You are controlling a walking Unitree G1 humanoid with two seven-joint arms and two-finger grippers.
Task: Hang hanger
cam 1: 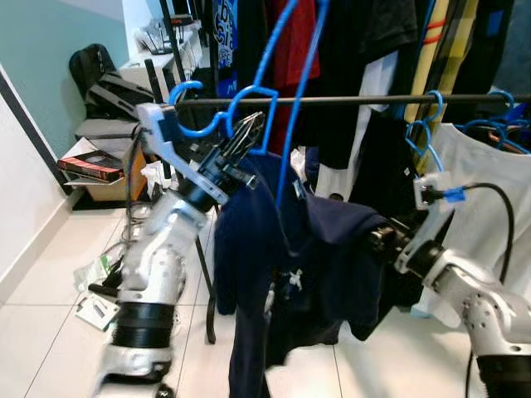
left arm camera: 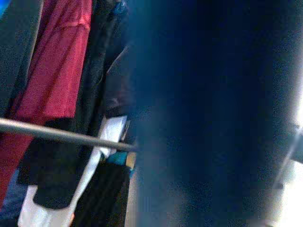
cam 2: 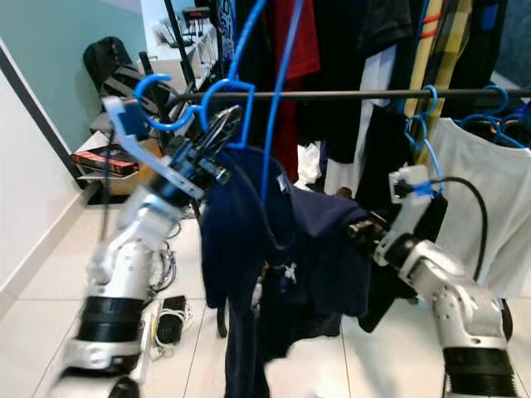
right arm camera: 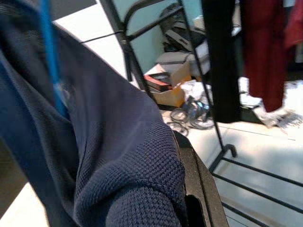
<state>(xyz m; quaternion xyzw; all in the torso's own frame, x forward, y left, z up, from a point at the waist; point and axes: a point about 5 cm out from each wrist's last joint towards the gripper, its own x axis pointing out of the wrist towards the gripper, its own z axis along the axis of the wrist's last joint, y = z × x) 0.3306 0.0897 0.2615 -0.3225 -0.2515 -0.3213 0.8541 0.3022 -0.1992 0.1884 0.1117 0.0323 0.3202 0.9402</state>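
Silver arms (cam 1: 153, 274) (black joint bands), black cable (cam 1: 498, 207).

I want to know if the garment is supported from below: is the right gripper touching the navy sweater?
Touching. In the right wrist view the navy sweater lies draped right over the black finger of the right gripper, no gap between them.

Rail (cam 1: 348, 100) crowded right; hanging clothes (cam 1: 373, 50) block; left end freer.
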